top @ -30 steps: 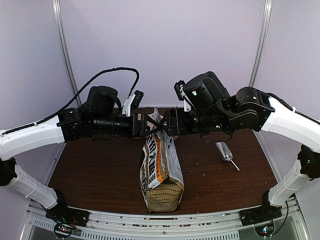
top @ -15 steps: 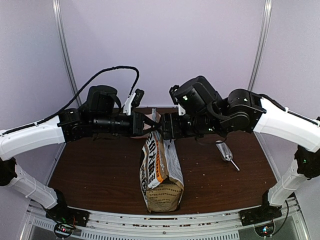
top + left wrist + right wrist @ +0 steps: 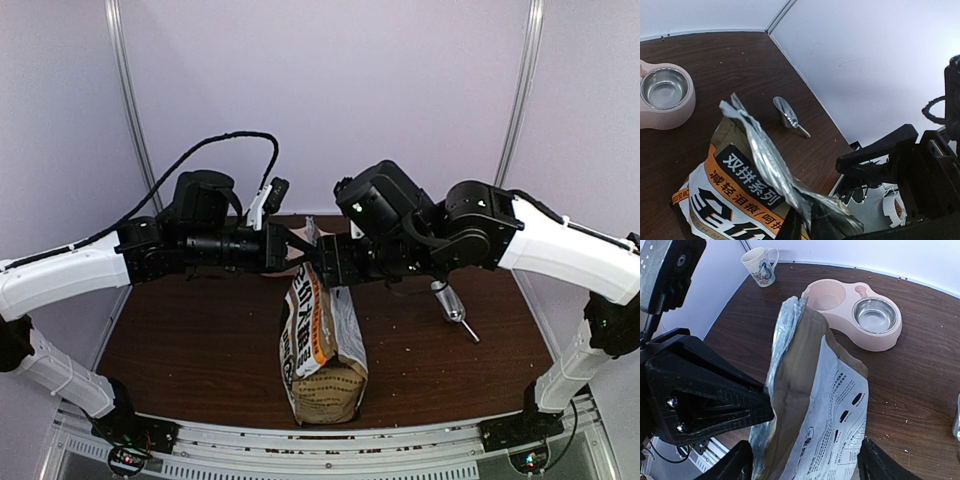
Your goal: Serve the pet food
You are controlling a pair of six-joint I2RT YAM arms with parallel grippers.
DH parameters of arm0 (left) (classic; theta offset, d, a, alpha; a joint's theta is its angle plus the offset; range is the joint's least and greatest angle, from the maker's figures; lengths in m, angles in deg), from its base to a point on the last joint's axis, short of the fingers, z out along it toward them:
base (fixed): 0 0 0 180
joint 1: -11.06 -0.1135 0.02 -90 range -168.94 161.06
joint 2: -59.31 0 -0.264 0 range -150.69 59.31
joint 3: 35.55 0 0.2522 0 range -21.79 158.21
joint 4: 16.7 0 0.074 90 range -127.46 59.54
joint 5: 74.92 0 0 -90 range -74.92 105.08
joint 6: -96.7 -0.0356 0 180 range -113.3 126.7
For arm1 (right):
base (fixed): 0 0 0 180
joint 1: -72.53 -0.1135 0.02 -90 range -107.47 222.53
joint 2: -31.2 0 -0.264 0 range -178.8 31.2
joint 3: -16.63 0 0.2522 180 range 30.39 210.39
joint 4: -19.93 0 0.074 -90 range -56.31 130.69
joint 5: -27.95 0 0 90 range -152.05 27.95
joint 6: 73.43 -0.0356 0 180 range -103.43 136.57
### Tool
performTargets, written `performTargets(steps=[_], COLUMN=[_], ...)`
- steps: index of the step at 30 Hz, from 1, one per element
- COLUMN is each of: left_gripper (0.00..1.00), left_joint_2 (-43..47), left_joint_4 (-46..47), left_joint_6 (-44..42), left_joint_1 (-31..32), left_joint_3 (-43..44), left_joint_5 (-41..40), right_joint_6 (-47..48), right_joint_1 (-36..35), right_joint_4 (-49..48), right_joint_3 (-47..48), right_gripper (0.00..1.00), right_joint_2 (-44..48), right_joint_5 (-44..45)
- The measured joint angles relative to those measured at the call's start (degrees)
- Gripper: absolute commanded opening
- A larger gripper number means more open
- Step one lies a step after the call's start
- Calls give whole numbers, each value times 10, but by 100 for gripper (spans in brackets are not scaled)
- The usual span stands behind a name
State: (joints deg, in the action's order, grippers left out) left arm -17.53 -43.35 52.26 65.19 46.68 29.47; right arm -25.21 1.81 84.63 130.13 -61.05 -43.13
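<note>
Both claws work at the paper bag (image 3: 735,185): the left gripper (image 3: 807,227) pinches its foil-lined top edge, and the right gripper (image 3: 811,462) stands apart astride it. The right should take the opposite lip and peel gently, keeping the bag upright. The pet food is unseen, presumably inside. The print reads "双拼系列" and "减轻泪痕".
</note>
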Motion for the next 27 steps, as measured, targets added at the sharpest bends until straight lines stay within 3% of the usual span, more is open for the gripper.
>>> performTargets(steps=[3,13,21,27], left_gripper=[0,0,0,0], left_joint_2=[-1,-7,4,10], left_joint_4=[1,0,-18,-23], left_joint_6=[-1,-5,-11,-19], left_joint_1=[0,2,6,7], left_joint_3=[0,0,0,0], left_joint_5=[2,-2,-29,-31], right_joint_6=[-3,-24,-38,-28], right_joint_1=[0,-3,-3,-5], right_joint_4=[16,57,85,84], right_joint_3=[10,30,30,24], right_gripper=[72,68,37,4], right_joint_2=[-4,-25,-24,-18], right_joint_5=[12,53,76,74])
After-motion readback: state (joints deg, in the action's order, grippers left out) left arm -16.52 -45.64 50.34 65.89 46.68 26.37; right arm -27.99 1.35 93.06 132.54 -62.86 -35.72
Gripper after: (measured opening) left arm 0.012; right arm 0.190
